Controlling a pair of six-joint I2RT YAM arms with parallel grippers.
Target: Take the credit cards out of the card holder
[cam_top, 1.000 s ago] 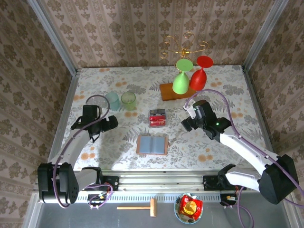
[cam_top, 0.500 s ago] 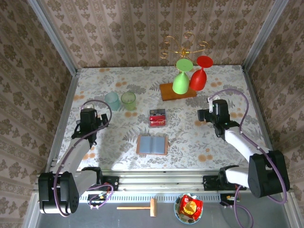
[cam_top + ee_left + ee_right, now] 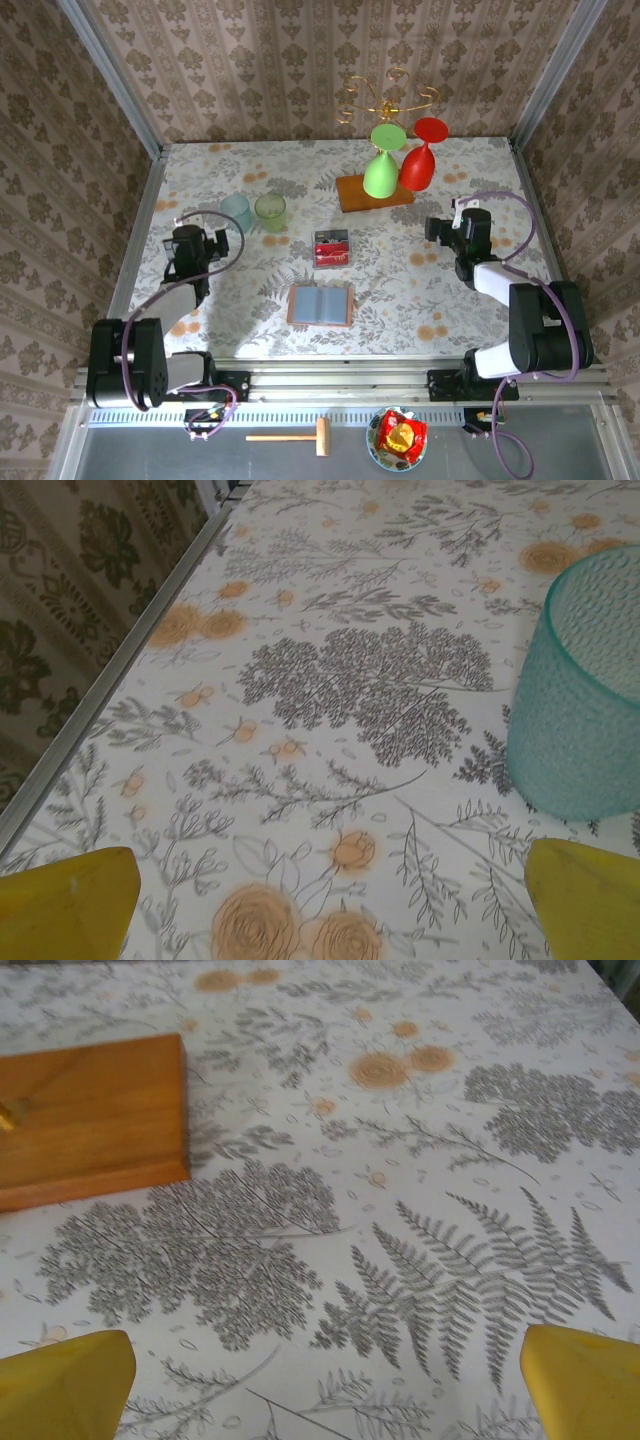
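The holder lies spread open on the worktop, near the front edge at the middle, its blue-grey lining up and no card visible in it. Just beyond it, apart from it, sit the red cards in a small stack. So the removal itself looks finished, and the step in hand is judged to be the arms pulling clear; the next move calls for little more than parking them, or a check that no card hides in a pocket. The left pincer hangs at the left, released with its yellow fingers wide apart, the teal cup ahead of it beside the green cup. The right pincer is likewise released, facing the board that bears the goblets at the far side. A second ago both arms reached further toward the middle; now they are folded back to the sides, while holder and cards have not moved.
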